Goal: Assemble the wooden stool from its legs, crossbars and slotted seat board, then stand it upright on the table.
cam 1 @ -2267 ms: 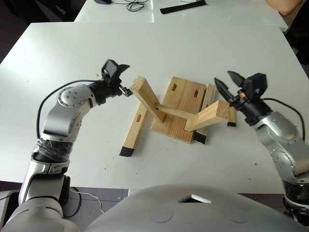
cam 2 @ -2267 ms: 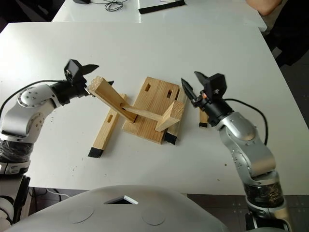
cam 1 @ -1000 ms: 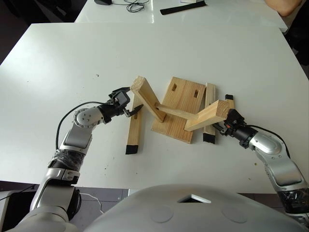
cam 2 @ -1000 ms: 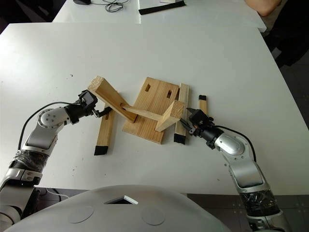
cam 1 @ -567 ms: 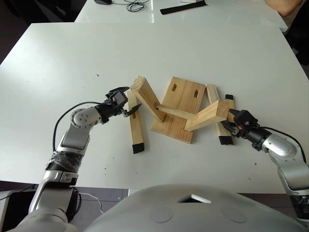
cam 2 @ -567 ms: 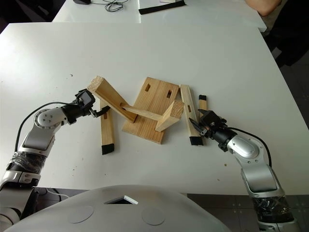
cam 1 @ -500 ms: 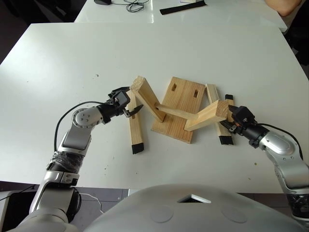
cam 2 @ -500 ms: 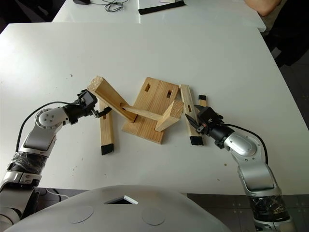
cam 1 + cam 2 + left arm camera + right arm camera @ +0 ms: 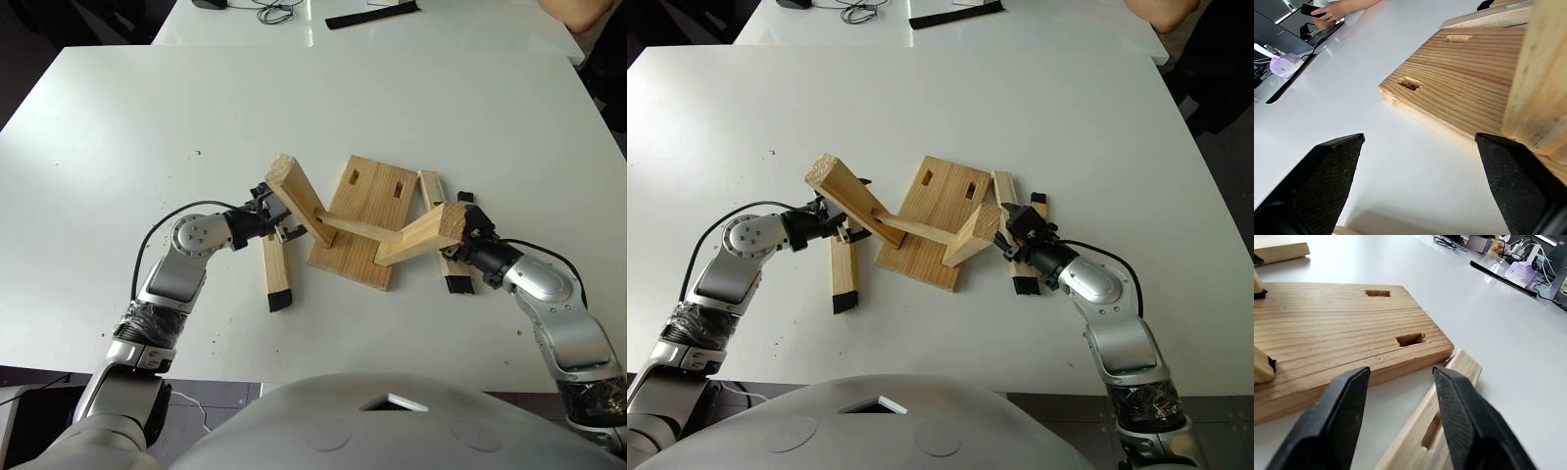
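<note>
The slotted seat board (image 9: pixel 364 199) lies flat mid-table. Over it leans a joined frame: a tilted left leg (image 9: pixel 297 198), a crossbar (image 9: pixel 358 229) and a right leg (image 9: pixel 423 233). One loose leg (image 9: pixel 274 266) with a black foot lies left of the board. Another loose leg (image 9: pixel 438 220) lies on its right. My left gripper (image 9: pixel 283 227) is open, low beside the tilted leg, its fingers (image 9: pixel 1327 181) set wide before the board (image 9: pixel 1469 73). My right gripper (image 9: pixel 468 236) is open at the right leg's raised end, its fingers (image 9: pixel 1347 416) astride the slotted loose leg (image 9: pixel 1447 428).
A short piece with a black end (image 9: pixel 464 199) lies past the right loose leg. A black strip (image 9: pixel 370 14) and cables (image 9: pixel 276 10) rest on the table behind. White tabletop (image 9: pixel 147 117) stretches bare to the left and far side.
My left gripper has slid right, up against the tilted left leg. My right gripper has moved in toward the raised end of the right leg. The loose legs have shifted; the board and joined frame have stayed put.
</note>
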